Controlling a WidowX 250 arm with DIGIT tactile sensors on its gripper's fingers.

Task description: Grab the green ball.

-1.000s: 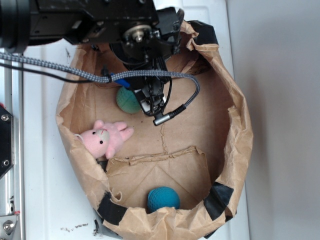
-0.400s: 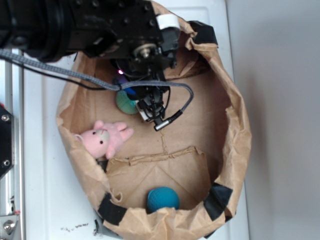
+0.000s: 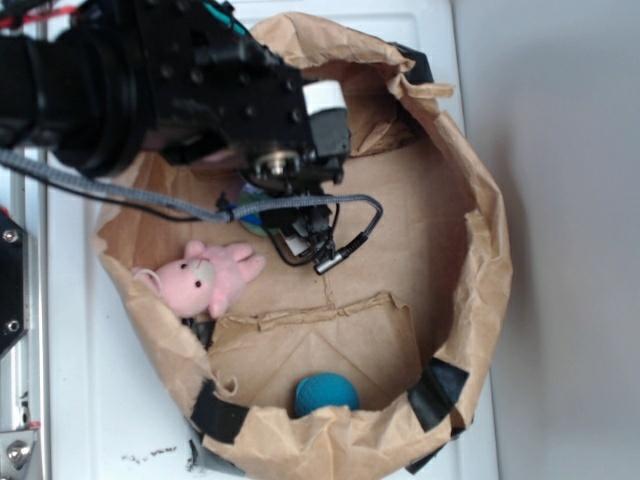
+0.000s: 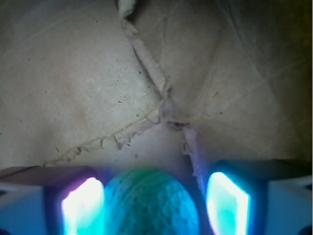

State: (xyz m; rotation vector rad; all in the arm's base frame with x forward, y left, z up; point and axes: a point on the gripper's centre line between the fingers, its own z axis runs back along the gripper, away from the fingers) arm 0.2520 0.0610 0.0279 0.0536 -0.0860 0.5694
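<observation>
The end effector (image 4: pixel 151 200) stood open, its fingers (image 4: pixel 80 205) flanking the green ball (image 4: pixel 149 203) without visibly gripping it. The ball lay on the paper bag's (image 3: pixel 480 250) floor, close to the pink plush (image 3: pixel 205 280). It looked light, soft and dimpled; squeezing across its middle seemed best. No writing was readable.

Black WidowX arm with a braided cable

The arm (image 3: pixel 150 90) is matte black and blocky, dotted with small screws, with a round metal hub at the wrist and a white patch beside it. A grey-and-black braided cable (image 3: pixel 100 190) runs along it, ending in a metal plug. The gripper (image 4: pixel 154 203) fingers (image 4: pixel 80 208) show glowing cyan-white pads
</observation>
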